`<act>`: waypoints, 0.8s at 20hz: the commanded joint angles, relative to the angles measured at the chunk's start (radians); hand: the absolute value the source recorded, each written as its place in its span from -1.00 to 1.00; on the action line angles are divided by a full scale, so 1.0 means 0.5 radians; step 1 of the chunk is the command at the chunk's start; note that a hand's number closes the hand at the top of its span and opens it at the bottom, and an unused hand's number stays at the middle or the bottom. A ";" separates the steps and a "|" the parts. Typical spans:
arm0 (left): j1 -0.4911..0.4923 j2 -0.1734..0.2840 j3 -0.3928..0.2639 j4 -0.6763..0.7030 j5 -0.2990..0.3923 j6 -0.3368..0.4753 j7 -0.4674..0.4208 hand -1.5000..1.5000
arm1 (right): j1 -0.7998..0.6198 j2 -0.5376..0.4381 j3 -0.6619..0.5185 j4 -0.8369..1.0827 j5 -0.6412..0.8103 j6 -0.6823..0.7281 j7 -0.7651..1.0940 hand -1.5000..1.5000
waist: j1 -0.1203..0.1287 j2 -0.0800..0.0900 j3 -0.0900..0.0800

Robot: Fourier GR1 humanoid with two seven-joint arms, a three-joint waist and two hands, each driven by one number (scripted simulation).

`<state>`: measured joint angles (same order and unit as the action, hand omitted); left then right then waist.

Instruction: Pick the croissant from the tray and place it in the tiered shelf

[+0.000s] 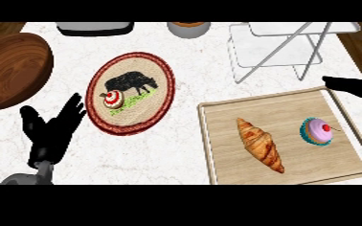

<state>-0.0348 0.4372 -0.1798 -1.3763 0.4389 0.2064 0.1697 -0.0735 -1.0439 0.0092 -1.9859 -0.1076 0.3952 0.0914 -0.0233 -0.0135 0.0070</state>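
croissant (260, 144) lies on tray (283, 105), beside cupcake (317, 131). likely light, soft, flaky; best taken across thick middle. left hand (51, 129) open, resting. right hand (345, 84) barely visible, fingers cannot tell. shelf (283, 48) behind tray.

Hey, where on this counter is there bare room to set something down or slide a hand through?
Bare marble runs between the round mat and the tray, and on up to the tiered shelf. The tray has bare wood left of the croissant. It is tighter between croissant and cupcake. The left hand rests open beside the mat; the right hand shows above the tray's far corner.
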 commanded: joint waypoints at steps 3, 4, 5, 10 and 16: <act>0.013 -0.103 -0.104 0.040 -0.095 0.069 0.075 0.00 | 0.066 0.035 0.206 -0.506 0.157 -0.099 0.643 -1.00 | 0.023 0.021 -0.018; 0.027 -0.039 -0.031 0.064 -0.040 -0.011 0.058 0.00 | -0.009 0.058 0.243 -0.569 0.168 -0.162 0.843 -1.00 | 0.042 0.023 -0.020; -0.027 -0.053 -0.030 0.125 -0.052 -0.018 0.052 0.00 | -0.029 0.042 0.257 -0.648 0.192 -0.171 0.966 -1.00 | 0.030 0.024 -0.021; 0.014 -0.077 -0.034 0.108 -0.052 -0.099 -0.013 0.00 | -0.212 0.236 0.633 -0.673 0.634 -0.280 1.378 -1.00 | 0.085 0.032 -0.020; -0.092 -0.113 0.029 0.239 -0.085 -0.087 -0.013 0.00 | -0.398 0.524 1.061 -0.542 0.941 -0.176 1.697 -1.00 | 0.070 0.034 -0.018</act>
<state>-0.0765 0.3923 -0.1812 -1.3562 0.3909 0.1920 0.1682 -0.2304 -0.8632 0.4185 -2.2873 0.2617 0.2953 0.8425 0.0157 -0.0057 0.0064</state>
